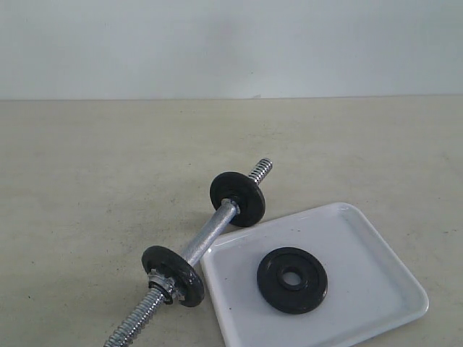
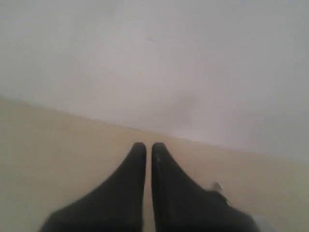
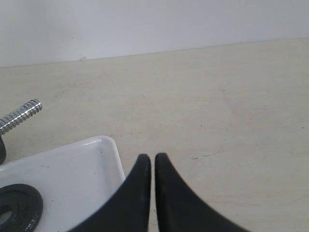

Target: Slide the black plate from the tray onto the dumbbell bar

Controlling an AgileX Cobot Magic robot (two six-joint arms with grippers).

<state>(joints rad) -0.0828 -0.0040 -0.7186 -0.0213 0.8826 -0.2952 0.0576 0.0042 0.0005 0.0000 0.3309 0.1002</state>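
The black plate (image 1: 292,280) lay flat in the tray (image 1: 365,235), close to the tray's middle, with its round hole facing up. It touched only the tray's floor. The tray was white and shallow, and it sat on the bench (image 1: 87,181).

The dumbbell bar (image 1: 210,233) lay on the bench just beside the tray, on the tray's left side in the exterior view. It lay slanted — one screw end pointed away past the tray's far corner, and the other screw end ran down past the tray's near corner. Two small black discs sat on the bar. One disc (image 1: 237,199) stood up close to the tray's far left corner. The other disc (image 1: 172,275) stood up close to the tray's left edge. I could not tell if they touched the tray's rim.

The right claw (image 3: 153,158) was pressed together and held nothing. It hung over the bare bench, just beside a corner of the tray, apart from the black plate.

The left claw (image 2: 146,147) was pressed together too — nothing was in it. Its view was blurry and showed the bench, a pale wall (image 2: 193,58) and part of the dumbbell bar.
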